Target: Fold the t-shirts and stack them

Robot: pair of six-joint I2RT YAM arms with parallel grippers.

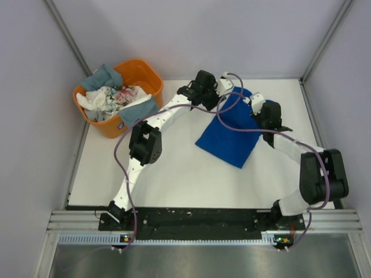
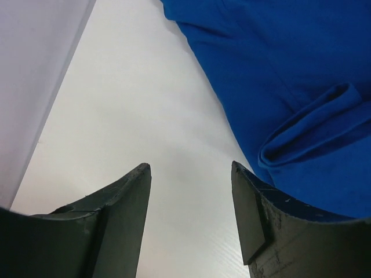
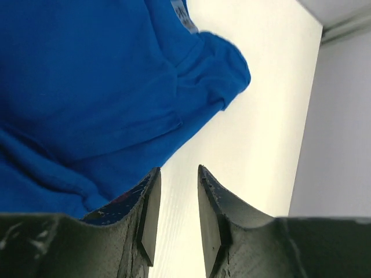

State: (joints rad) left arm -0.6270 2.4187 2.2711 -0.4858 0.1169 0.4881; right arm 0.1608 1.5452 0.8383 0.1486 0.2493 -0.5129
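Note:
A royal blue t-shirt (image 1: 232, 132) lies folded into a broad rectangle on the white table, far right of middle. It fills the right of the left wrist view (image 2: 290, 75) and the left of the right wrist view (image 3: 87, 87). My left gripper (image 1: 225, 87) is open and empty at the shirt's far left edge (image 2: 191, 168). My right gripper (image 1: 257, 104) is open and empty at the shirt's far right edge (image 3: 177, 169). Other t-shirts (image 1: 113, 95), grey-blue, white and floral, lie heaped in the orange tub.
The orange tub (image 1: 145, 75) stands at the far left corner of the table. Grey walls (image 1: 35, 116) close in both sides and the back. Purple cables (image 1: 232, 124) drape over the blue shirt.

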